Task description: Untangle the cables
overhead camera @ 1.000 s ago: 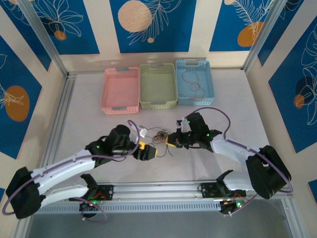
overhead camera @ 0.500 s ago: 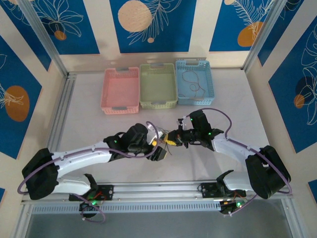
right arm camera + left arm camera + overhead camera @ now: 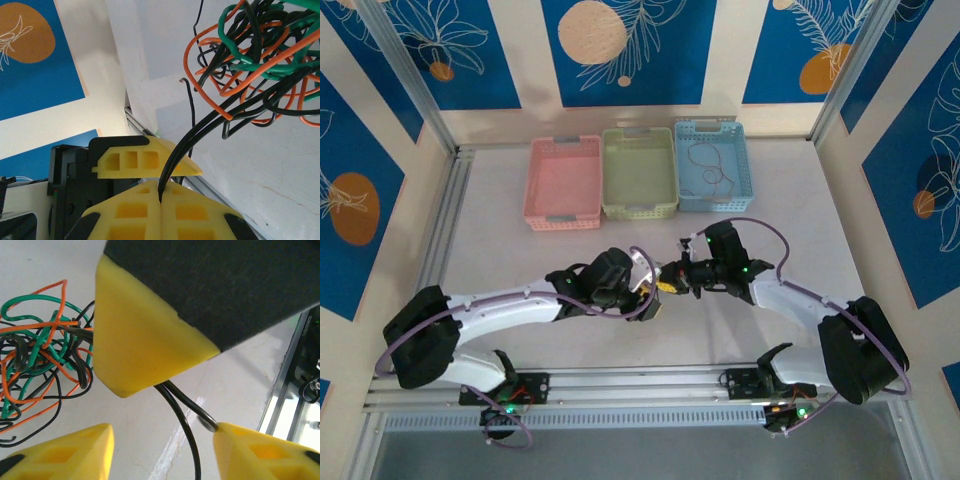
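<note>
Worktop: pale worktop (image 3: 500, 250) is carrying three baskets along its 12 o'clock edge: pink basket (image 3: 563, 220), green basket (image 3: 640, 211), blue basket (image 3: 716, 206), running 9 to 3.

Cables: a knot of orange, green and black cables (image 3: 47, 340) (image 3: 252, 61) is hanging above the worktop just toward 6 o'clock of centre, between the two arm heads. The heads are largely covering it in the top view. It is sitting at 9 o'clock in the left wrist view and at 1 o'clock in the right wrist view.

Black cable: black cable (image 3: 186, 427) is trailing out of the knot, close alongside another black strand.

Right jaws: pressing fully together, the fingers (image 3: 200, 215) pinching the black cable in the seam between them.

Left jaws: standing part-way apart. The fingers (image 3: 70, 450) are flanking the black cable without clamping it. A bare metal tip is showing right at the corner of the 3 o'clock finger.

Spacing: the two heads are sitting tip to tip. The right finger wedge (image 3: 140, 340) is hanging just beyond the left gap.

Blue basket contents: a thin reddish cable (image 3: 705, 160) is lying inside in a loose loop.
</note>
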You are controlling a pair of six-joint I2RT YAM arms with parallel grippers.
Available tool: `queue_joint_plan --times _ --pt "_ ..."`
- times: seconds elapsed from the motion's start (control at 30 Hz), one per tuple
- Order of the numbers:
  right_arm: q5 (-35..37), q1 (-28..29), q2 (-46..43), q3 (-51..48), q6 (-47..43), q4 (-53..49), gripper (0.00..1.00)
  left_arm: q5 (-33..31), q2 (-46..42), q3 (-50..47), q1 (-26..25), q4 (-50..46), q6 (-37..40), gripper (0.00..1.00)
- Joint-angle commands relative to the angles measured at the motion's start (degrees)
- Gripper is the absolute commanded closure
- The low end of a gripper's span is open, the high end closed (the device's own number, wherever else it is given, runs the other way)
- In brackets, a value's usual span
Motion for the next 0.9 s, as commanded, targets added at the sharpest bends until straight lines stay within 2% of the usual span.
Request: queue_joint_plan --times 0.0,0.17,0.33,0.47,0.63,0.73,0.8,0.83,0.87 --pt "-1.89 -0.23 -2.07 0.80 0.71 -1.32 1.00 -0.26 1.24 -0.32 -0.53 2.38 0.30 0.50" --pt "-1.61 -0.45 -2.66 0.59 0.18 -2.23 1.00 0.18 1.76 -0.53 -0.54 2.56 0.10 0.53" --pt "-1.75 -0.83 -2.77 0.25 -0.06 -2.38 1.00 0.85 -0.49 -1.96 -0.58 2.34 -0.05 0.44" --pt "-1.75 -1.16 -3.22 -0.03 -0.17 -2.72 1.00 1.73 -2.24 -3.43 -0.53 1.88 -0.06 0.47" --pt "-1.58 -1.32 -3.80 -0.23 -0.35 -3.20 1.00 1.42 -2.88 -4.61 -0.48 2.09 -0.05 0.58" --pt "-1.58 -1.41 -3.91 -0.16 -0.46 -3.40 1.00 0.81 -2.49 -4.28 -0.53 2.19 -0.13 0.78" --pt "-1.49 -1.37 -4.11 0.06 -0.93 -4.06 1.00 -0.04 -3.08 -4.60 -0.49 2.68 -0.45 0.97" --pt "-1.38 -1.38 -4.18 0.18 -1.35 -4.61 1.00 -0.37 -3.51 -4.69 -0.53 3.00 -0.61 1.00" --pt "-1.16 -1.38 -4.20 0.45 -1.93 -5.31 0.96 -0.63 -4.00 -4.91 -0.53 3.29 -0.73 1.00"
